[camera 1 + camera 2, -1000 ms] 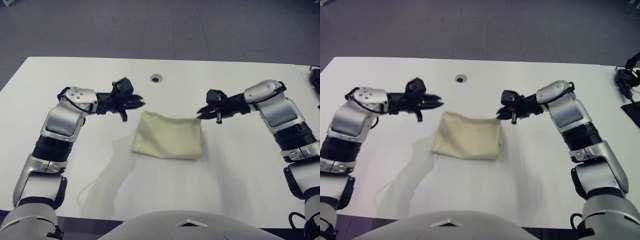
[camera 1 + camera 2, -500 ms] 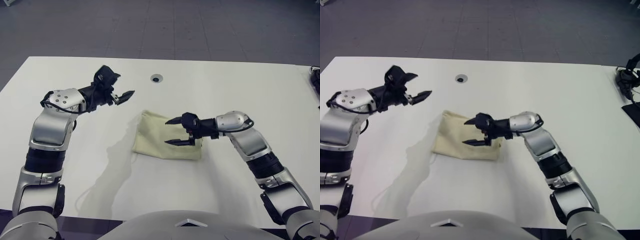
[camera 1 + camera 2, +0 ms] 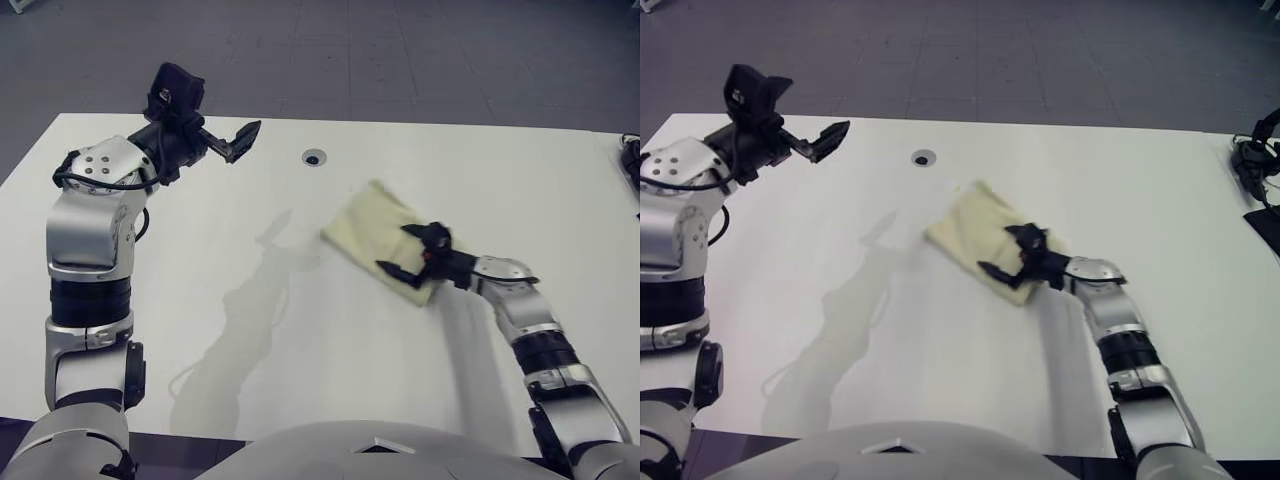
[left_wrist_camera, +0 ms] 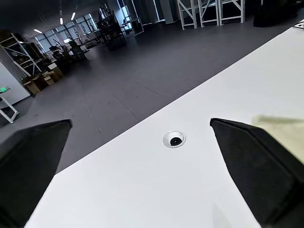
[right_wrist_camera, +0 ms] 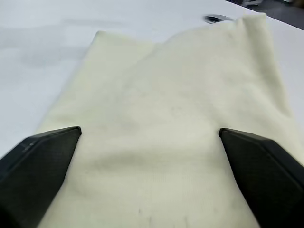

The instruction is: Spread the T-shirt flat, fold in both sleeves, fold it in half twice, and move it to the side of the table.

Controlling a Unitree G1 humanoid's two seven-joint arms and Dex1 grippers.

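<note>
The T-shirt [image 3: 372, 232] is a pale yellow folded pad lying askew on the white table [image 3: 200, 300], right of the middle. My right gripper [image 3: 397, 249] is open and low over the pad's near right end, one finger toward each side of it. In the right wrist view the T-shirt [image 5: 175, 95] lies under and ahead of the right gripper [image 5: 149, 130], whose fingers [image 5: 38, 166] stand wide apart. My left gripper [image 3: 235, 140] is raised above the table's far left part, well away from the shirt. It is open in the left wrist view [image 4: 140, 123].
A round cable hole [image 3: 314, 157] sits in the table near its far edge, between the left gripper and the shirt. Dark cabled gear [image 3: 1250, 165] lies at the far right edge. Bare white tabletop stretches across the left and the front.
The right gripper came down onto the shirt and slid it to the right, turning it askew. The left arm lifted and drew back toward the far left corner.
</note>
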